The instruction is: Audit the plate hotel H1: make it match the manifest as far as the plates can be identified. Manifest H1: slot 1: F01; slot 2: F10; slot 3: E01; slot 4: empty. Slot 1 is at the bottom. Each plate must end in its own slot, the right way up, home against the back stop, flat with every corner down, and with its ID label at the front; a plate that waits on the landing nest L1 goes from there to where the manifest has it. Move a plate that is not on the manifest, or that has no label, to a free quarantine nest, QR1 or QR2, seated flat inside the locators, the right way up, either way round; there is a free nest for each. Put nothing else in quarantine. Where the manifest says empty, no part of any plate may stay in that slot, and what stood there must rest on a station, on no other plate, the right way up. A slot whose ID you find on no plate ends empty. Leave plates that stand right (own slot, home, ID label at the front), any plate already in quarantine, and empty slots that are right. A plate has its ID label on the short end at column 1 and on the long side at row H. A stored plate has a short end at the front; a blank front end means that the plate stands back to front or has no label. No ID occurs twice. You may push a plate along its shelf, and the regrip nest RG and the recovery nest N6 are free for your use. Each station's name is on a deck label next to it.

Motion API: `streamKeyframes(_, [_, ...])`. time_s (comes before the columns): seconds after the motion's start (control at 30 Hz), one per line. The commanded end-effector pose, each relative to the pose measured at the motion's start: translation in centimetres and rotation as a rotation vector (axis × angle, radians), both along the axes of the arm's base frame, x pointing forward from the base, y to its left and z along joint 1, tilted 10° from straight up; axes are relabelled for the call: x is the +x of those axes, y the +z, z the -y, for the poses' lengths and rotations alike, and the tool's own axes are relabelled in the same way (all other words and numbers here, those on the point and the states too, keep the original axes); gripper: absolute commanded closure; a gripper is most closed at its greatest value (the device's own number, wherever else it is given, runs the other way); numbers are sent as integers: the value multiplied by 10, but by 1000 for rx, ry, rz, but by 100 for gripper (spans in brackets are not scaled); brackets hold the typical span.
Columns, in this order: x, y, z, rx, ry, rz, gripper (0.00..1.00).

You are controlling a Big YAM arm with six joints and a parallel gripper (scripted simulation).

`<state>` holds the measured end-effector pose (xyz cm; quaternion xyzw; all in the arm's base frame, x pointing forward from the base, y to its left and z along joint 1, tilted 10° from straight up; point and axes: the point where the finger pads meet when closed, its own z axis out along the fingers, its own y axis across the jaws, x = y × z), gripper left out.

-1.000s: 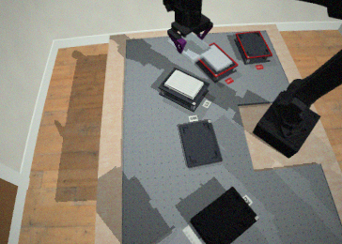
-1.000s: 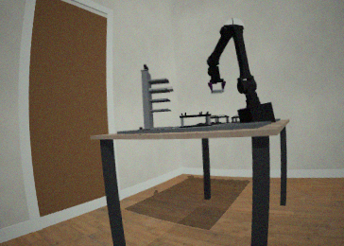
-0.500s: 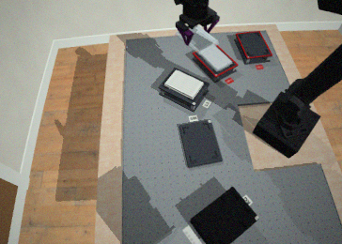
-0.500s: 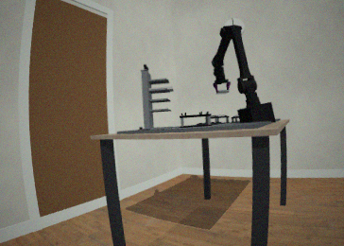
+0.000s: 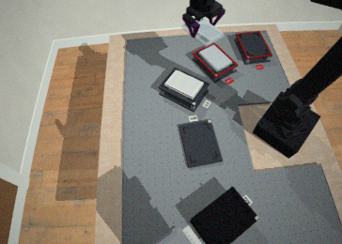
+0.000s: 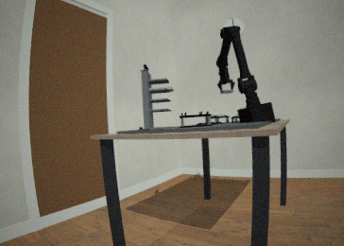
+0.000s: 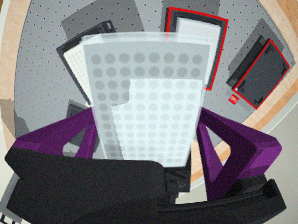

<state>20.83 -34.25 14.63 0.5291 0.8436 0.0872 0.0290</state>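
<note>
My gripper has purple fingers and is shut on a pale translucent well plate, holding it by its long sides high above the far edge of the deck. Below it, a red-outlined quarantine nest holds a white plate. A second red-outlined nest to its right is dark and bare. Another white plate lies on a black nest nearer the deck's middle. The plate hotel stands at the near end. I cannot read any plate labels.
A bare black nest lies in the middle of the grey deck. The arm's black base stands at the right. Small deck labels sit beside the nests, too small to read.
</note>
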Motion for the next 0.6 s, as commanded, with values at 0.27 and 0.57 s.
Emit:
streamKeyframes(0.27, [-15,17,51,-77,11,33,14])
streamKeyframes(0.57, [-44,8,57,-53,-80,17,14])
